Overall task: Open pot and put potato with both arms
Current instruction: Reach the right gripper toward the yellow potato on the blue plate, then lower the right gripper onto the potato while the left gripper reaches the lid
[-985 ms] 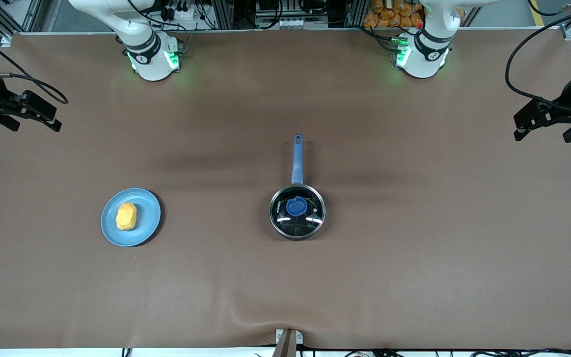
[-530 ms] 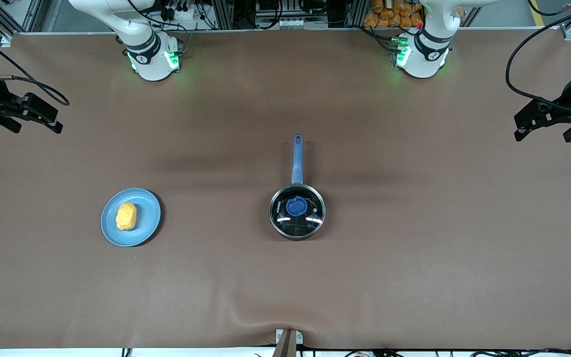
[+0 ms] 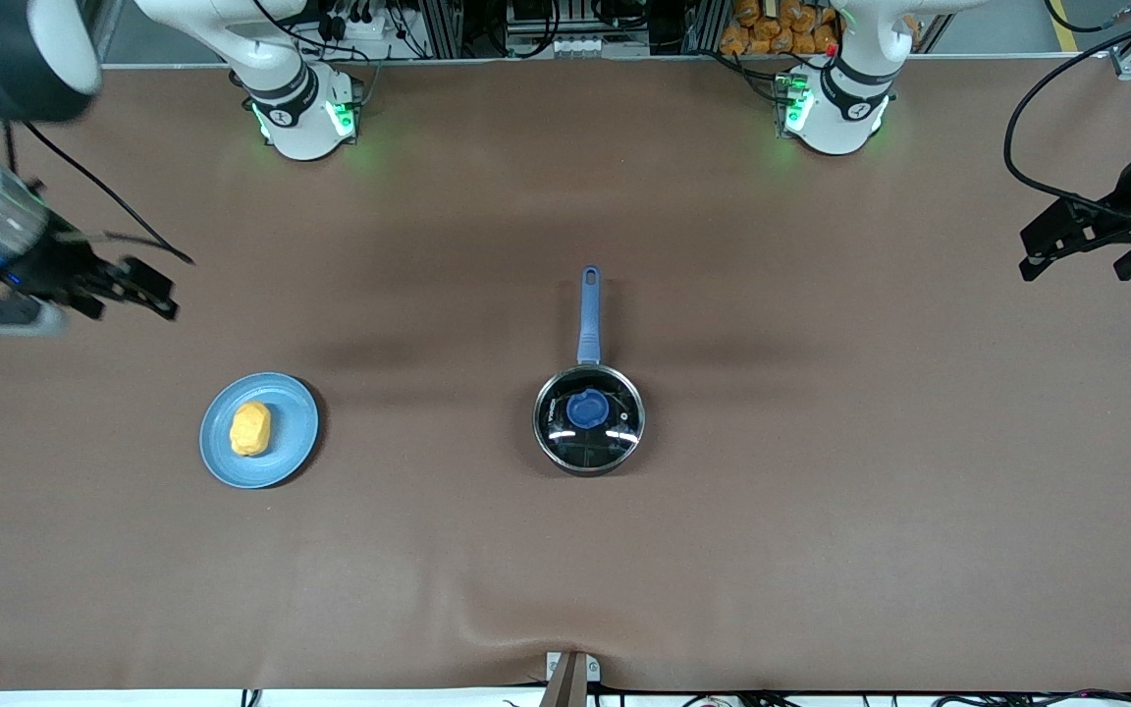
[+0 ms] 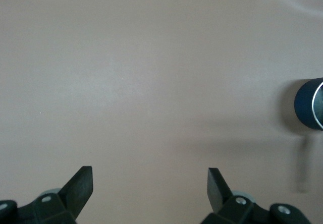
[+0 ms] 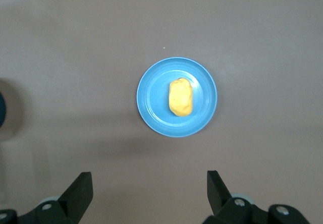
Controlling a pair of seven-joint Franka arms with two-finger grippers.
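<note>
Task unstarted: round glass lid with blue knob (image 3: 587, 409) on black blue-handled pot (image 3: 589, 420) mid-table; yellow-orange potato (image 3: 250, 428) on light-blue plate (image 3: 296, 432) toward the right arm's end. Right gripper (image 5: 149, 192) wide, above potato; left gripper (image 4: 150, 187) wide, waiting over bare table.

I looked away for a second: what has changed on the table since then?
The right gripper has swung in over the table toward the plate, open and empty. The left gripper barely moved. The potato, the pot and its lid stayed put.
</note>
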